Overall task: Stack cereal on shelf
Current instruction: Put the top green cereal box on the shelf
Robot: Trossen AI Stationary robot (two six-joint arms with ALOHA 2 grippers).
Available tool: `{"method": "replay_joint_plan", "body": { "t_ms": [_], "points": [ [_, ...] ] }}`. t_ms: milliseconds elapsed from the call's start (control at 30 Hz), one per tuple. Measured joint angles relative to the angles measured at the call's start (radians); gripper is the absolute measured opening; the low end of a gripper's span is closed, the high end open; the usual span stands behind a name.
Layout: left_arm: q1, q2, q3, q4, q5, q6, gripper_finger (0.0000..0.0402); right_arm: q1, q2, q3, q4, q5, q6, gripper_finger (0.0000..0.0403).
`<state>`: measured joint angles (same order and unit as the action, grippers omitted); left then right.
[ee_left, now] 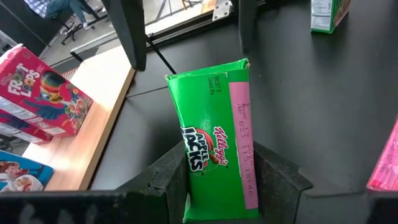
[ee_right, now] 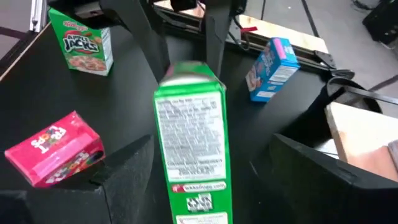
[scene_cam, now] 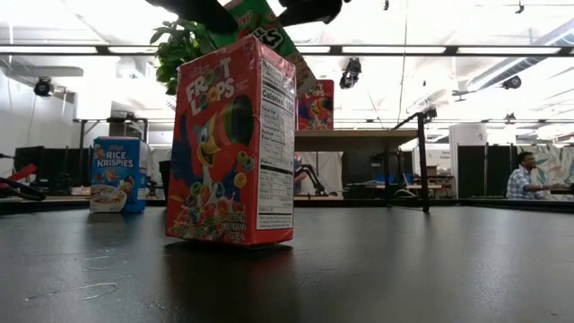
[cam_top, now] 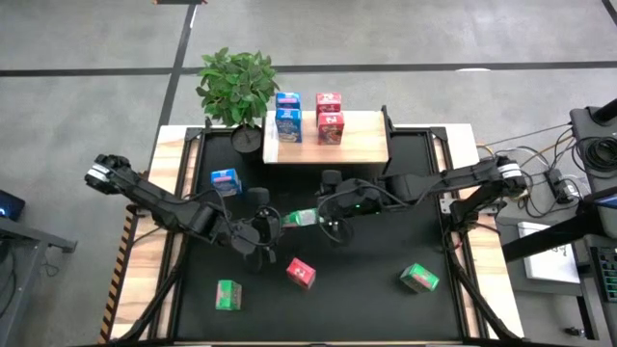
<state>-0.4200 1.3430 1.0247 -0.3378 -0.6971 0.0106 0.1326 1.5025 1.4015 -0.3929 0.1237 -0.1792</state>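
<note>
A green Apple Jacks carton (cam_top: 301,218) hangs in the air over the mat's middle, between my two grippers. My left gripper (cam_top: 275,224) (ee_left: 221,186) is shut on its left end. My right gripper (cam_top: 323,214) (ee_right: 211,168) is open, and its fingers stand wide on either side of the carton's right end (ee_right: 189,186). The shelf (cam_top: 362,143) at the far edge carries two blue cartons (cam_top: 287,120) and two red ones (cam_top: 330,118), stacked in pairs. A blue carton (cam_top: 225,180), a red one (cam_top: 301,273) and two green ones (cam_top: 228,295) (cam_top: 419,279) rest on the mat. My left gripper pinches the green carton's near end (ee_left: 214,177) between its two fingers (ee_left: 165,180), coming level from the table's left and lying along the carton. The carton is lifted clear of the mat and points away from the fingers toward my right gripper.
A potted plant (cam_top: 238,87) stands at the shelf's left end. In the low view the red Froot Loops carton (scene_cam: 233,144) stands upright close by, and the blue Rice Krispies carton (scene_cam: 117,175) stands farther back. A person (scene_cam: 523,175) sits beyond the table.
</note>
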Motion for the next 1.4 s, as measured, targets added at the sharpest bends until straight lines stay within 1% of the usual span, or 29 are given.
{"method": "replay_joint_plan", "body": {
  "t_ms": [233,333,467,700,800,900,1000,1100,1200,1333,1400],
  "points": [
    [-0.003,0.0,-0.001,0.0,0.0,0.007,0.0135,0.0,0.071,0.044,0.007,-0.001,-0.021,0.031],
    [-0.004,0.0,-0.004,0.001,0.001,0.007,0.0135,0.0,0.094,0.065,0.005,-0.001,-0.043,0.0299],
    [-0.005,0.0,-0.006,-0.001,0.001,0.007,0.0135,-0.001,0.104,0.078,0.001,-0.001,-0.046,0.0268],
    [-0.004,-0.001,-0.006,0.0,0.003,0.007,0.0135,-0.002,0.106,0.078,0.002,-0.01,-0.038,0.0189],
    [-0.004,-0.001,-0.006,0.001,0.004,0.008,0.0138,-0.002,0.106,0.077,0.001,-0.014,-0.034,0.0162],
    [-0.005,-0.001,-0.006,0.006,0.006,0.007,0.0152,-0.002,0.105,0.077,0.001,-0.027,-0.034,0.0145],
    [-0.005,-0.007,-0.006,0.007,0.009,0.031,0.0176,-0.004,0.102,0.077,-0.017,-0.027,-0.048,0.014],
    [-0.012,-0.038,-0.006,0.006,0.01,0.1,0.0204,-0.026,0.081,0.077,-0.085,-0.026,-0.057,0.0141],
    [-0.013,-0.1,-0.006,0.001,0.007,0.156,0.0225,-0.072,0.03,0.075,-0.171,-0.024,-0.051,0.0139],
    [-0.012,-0.196,-0.022,-0.009,0.004,0.176,0.0235,-0.149,-0.08,0.035,-0.248,-0.024,-0.023,0.0138],
    [-0.012,-0.239,-0.043,0.001,0.007,0.171,0.0235,-0.189,-0.149,-0.016,-0.239,-0.024,-0.005,0.0138]
  ]
}}
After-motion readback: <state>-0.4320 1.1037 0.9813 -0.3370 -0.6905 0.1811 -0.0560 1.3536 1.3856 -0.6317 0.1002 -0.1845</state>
